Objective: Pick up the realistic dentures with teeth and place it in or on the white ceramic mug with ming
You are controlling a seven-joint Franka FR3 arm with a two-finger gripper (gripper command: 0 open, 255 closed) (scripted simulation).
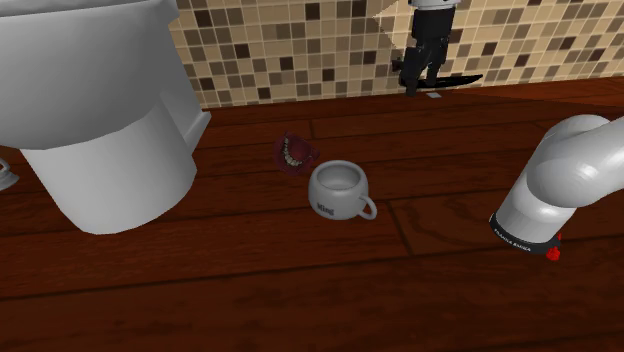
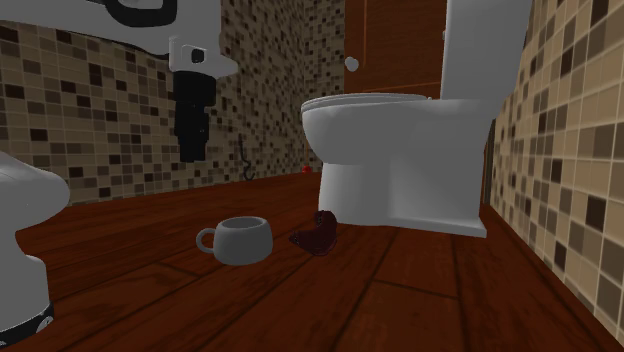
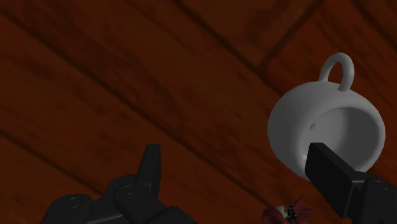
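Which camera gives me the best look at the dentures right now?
The shoulder view: the dentures lie unobstructed beside the mug, teeth visible. The second exterior view shows them side-on as a dark red lump, teeth not discernible. The wrist view cuts most of them off.

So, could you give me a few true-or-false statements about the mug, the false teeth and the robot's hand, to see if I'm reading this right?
1. The dentures lie inside the mug. False: they lie on the wooden floor beside it.
2. The mug stands upright with nothing in it. True.
3. The gripper is clamped on the dentures. False: its fingers stand apart, holding nothing, well above the floor.
4. A white toilet stands close to the mug and dentures. True.
5. The mug is bright red. False: it is pale grey-white.
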